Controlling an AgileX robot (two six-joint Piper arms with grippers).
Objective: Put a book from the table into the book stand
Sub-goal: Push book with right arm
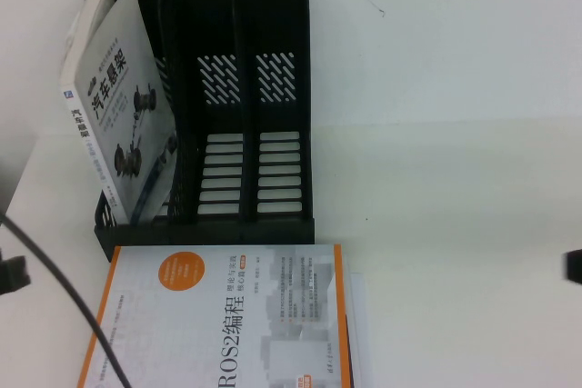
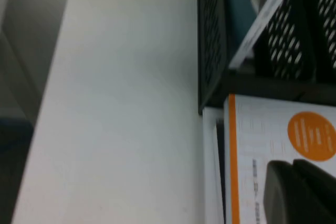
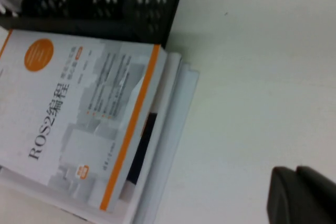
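Observation:
The white ROS2 book (image 1: pixel 227 324) with an orange stripe and orange circle lies flat on the table (image 1: pixel 455 134), on top of a small stack just in front of the black book stand (image 1: pixel 245 34). It also shows in the left wrist view (image 2: pixel 273 129) and the right wrist view (image 3: pixel 79 129). My left gripper (image 1: pixel 11 272) is at the left edge, to the left of the book; its fingers are together and empty (image 2: pixel 293 165). My right gripper (image 1: pixel 575 265) is at the far right over bare table, shut and empty (image 3: pixel 295 171).
A grey-white car chassis book (image 1: pixel 114 106) leans in the stand's left slot; the middle and right slots hold nothing. Under the ROS2 book lie a black-edged book (image 3: pixel 142 150) and a white one (image 3: pixel 170 129). A dark cable (image 1: pixel 55 288) crosses the lower left.

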